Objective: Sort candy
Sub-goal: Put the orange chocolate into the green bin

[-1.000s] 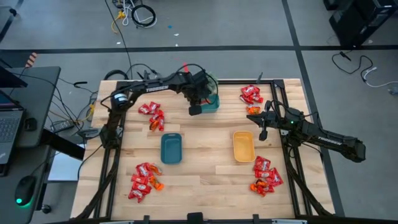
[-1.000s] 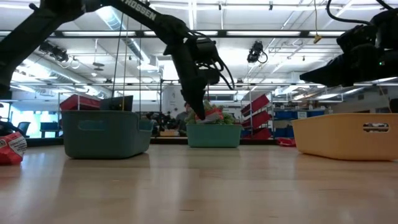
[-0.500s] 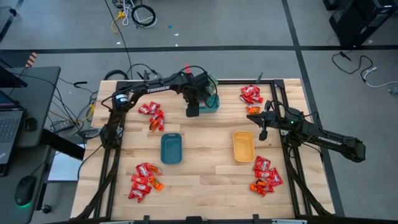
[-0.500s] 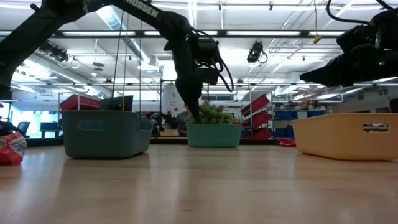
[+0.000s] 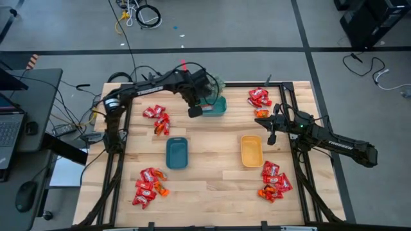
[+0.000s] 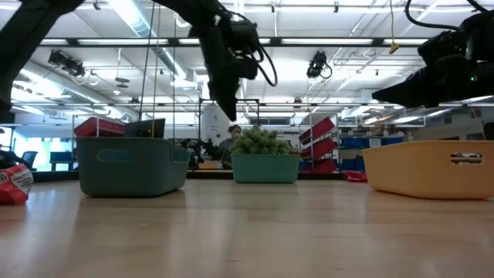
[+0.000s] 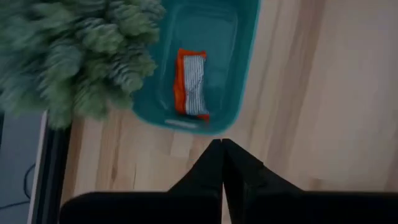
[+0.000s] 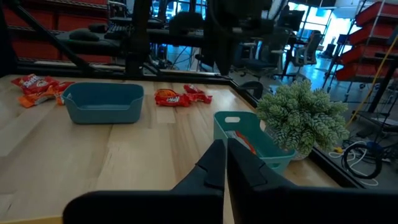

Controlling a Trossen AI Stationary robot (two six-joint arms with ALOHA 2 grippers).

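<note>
My left gripper [image 5: 192, 112] hangs in the air just in front of the teal tray [image 5: 216, 107], with its two fingers [image 7: 214, 163] pressed tight together and nothing between them. I can see one orange candy packet [image 7: 189, 84] lying flat inside that teal tray, right beside the small green plant [image 5: 216, 83] at the tray's far end. From table height the left gripper sits up high, above the plant [image 6: 261, 140].

My right gripper [image 5: 270, 138] waits over the right side of the table, near the yellow tray [image 5: 251, 151]. Its fingers [image 8: 219, 163] are pinched together too, and it carries nothing.

The rest of the candy sits in heaps on the wooden table [image 5: 215, 179]. One heap [image 5: 157, 119] is at the far left, one heap [image 5: 149, 186] at the near left, one heap [image 5: 260, 97] at the far right, and one heap [image 5: 275, 181] at the near right. The blue tray [image 5: 176, 153] stands in the middle, to the left of the yellow one.
</note>
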